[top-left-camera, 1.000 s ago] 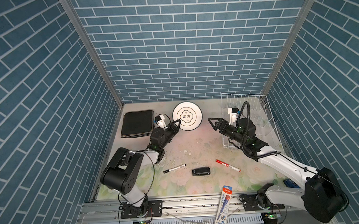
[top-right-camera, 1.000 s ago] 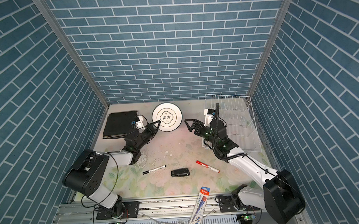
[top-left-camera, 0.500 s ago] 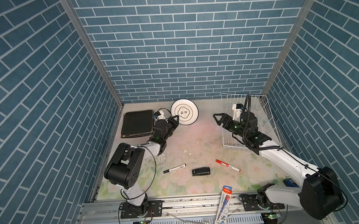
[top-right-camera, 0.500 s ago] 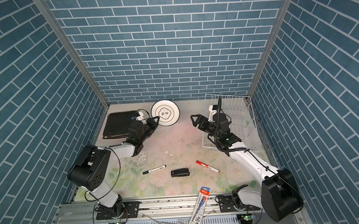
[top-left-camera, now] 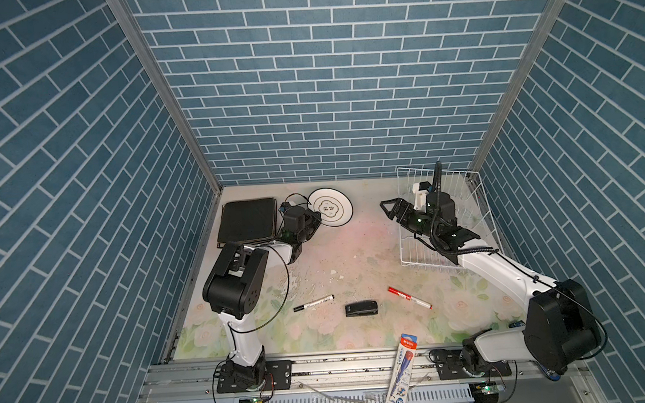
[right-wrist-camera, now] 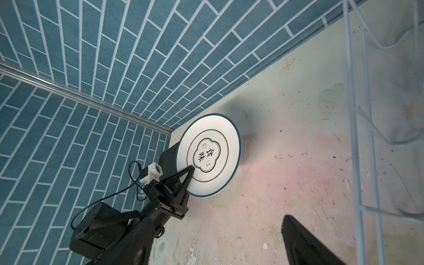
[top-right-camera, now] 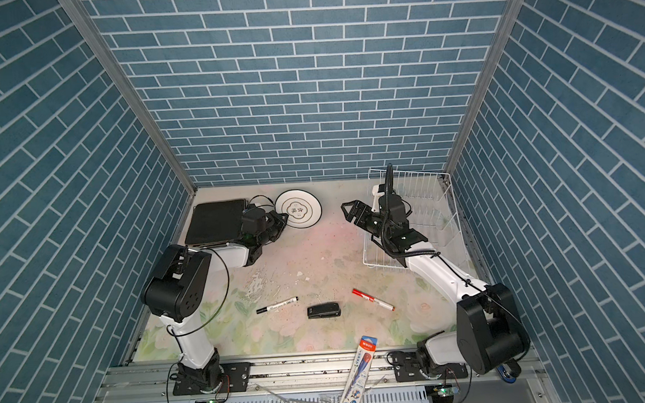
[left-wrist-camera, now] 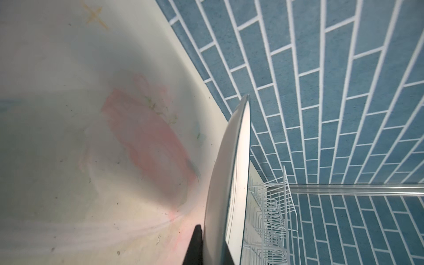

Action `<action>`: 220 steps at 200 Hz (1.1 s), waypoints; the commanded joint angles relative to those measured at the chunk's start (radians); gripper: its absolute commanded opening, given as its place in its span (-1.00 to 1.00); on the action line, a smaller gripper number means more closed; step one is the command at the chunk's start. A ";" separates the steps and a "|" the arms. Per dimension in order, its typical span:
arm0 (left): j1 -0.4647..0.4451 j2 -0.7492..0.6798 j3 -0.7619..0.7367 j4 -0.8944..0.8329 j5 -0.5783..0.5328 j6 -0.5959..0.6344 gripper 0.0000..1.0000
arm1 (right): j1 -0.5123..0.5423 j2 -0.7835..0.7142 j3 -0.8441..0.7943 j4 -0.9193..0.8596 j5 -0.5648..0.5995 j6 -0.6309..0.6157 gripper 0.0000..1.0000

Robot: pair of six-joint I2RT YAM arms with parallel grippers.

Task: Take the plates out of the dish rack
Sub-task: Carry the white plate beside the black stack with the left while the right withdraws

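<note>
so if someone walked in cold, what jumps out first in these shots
The round white plate, held on edge near the back wall by the left gripper, which is shut on its rim. To its left, a stack of square plates with a black one on top sits in the back left corner. On the right, the white wire dish rack shows no plates, with the right gripper open at its left side.
</note>
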 commanded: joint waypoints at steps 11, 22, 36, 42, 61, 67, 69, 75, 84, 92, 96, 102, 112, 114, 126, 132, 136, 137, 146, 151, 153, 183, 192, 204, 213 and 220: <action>0.014 0.012 0.053 -0.077 -0.001 -0.025 -1.00 | -0.009 0.025 0.060 -0.003 -0.037 -0.035 0.77; 0.014 0.011 0.061 -0.107 -0.011 -0.022 -1.00 | -0.012 0.033 0.066 -0.002 -0.040 -0.035 0.76; 0.016 0.004 0.075 -0.172 -0.030 -0.026 -1.00 | -0.013 0.043 0.073 -0.002 -0.047 -0.035 0.76; 0.016 0.005 0.081 -0.198 -0.036 -0.027 -1.00 | -0.013 0.048 0.076 -0.002 -0.049 -0.035 0.77; 0.017 0.005 0.092 -0.239 -0.050 -0.032 -1.00 | -0.013 0.069 0.086 0.002 -0.059 -0.030 0.76; 0.018 0.008 0.091 -0.240 -0.053 -0.037 -1.00 | -0.014 0.075 0.088 0.004 -0.063 -0.028 0.77; 0.019 0.009 0.091 -0.240 -0.052 -0.039 -1.00 | -0.013 0.077 0.089 0.005 -0.064 -0.027 0.77; 0.020 0.010 0.091 -0.240 -0.052 -0.043 -1.00 | -0.013 0.082 0.089 0.008 -0.067 -0.023 0.76; 0.023 0.011 0.094 -0.245 -0.050 -0.047 -1.00 | -0.014 0.086 0.089 0.015 -0.072 -0.016 0.76; 0.025 0.012 0.097 -0.255 -0.051 -0.052 -1.00 | -0.013 0.091 0.090 0.020 -0.075 -0.012 0.76; 0.025 0.010 0.098 -0.262 -0.055 -0.054 -1.00 | -0.015 0.093 0.090 0.022 -0.075 -0.011 0.76; 0.025 0.008 0.100 -0.271 -0.058 -0.053 -1.00 | -0.014 0.095 0.089 0.024 -0.077 -0.009 0.77; 0.026 0.002 0.106 -0.289 -0.067 -0.051 -1.00 | -0.013 0.097 0.090 0.028 -0.078 -0.008 0.76; 0.026 0.002 0.108 -0.294 -0.068 -0.051 -1.00 | -0.014 0.098 0.089 0.027 -0.078 -0.009 0.76; 0.028 -0.002 0.116 -0.313 -0.074 -0.048 -1.00 | -0.014 0.100 0.090 0.029 -0.078 -0.006 0.77; 0.029 -0.002 0.120 -0.318 -0.074 -0.048 -1.00 | -0.015 0.104 0.091 0.029 -0.078 -0.005 0.76; 0.031 -0.002 0.120 -0.319 -0.074 -0.050 -1.00 | -0.015 0.104 0.092 0.028 -0.080 -0.005 0.77; 0.031 -0.003 0.120 -0.319 -0.074 -0.050 -1.00 | -0.015 0.104 0.092 0.028 -0.080 -0.006 0.77; 0.032 0.001 0.125 -0.322 -0.071 -0.054 -1.00 | -0.015 0.106 0.094 0.026 -0.083 -0.005 0.76; 0.034 0.001 0.129 -0.328 -0.070 -0.055 -1.00 | -0.015 0.105 0.096 0.025 -0.084 -0.005 0.76; 0.034 0.003 0.131 -0.331 -0.070 -0.055 -1.00 | -0.015 0.106 0.095 0.024 -0.084 -0.005 0.76; 0.040 0.009 0.155 -0.362 -0.059 -0.066 -1.00 | -0.015 0.103 0.094 0.014 -0.086 -0.005 0.76; 0.040 0.013 0.161 -0.365 -0.053 -0.069 -1.00 | -0.015 0.103 0.094 0.013 -0.086 -0.005 0.76; 0.042 0.020 0.173 -0.377 -0.047 -0.071 -1.00 | -0.015 0.103 0.094 0.011 -0.086 -0.005 0.77; 0.042 0.023 0.180 -0.380 -0.042 -0.072 -1.00 | -0.015 0.104 0.094 0.010 -0.086 -0.003 0.76; 0.042 0.027 0.183 -0.384 -0.040 -0.075 -1.00 | -0.015 0.101 0.094 0.009 -0.086 -0.004 0.76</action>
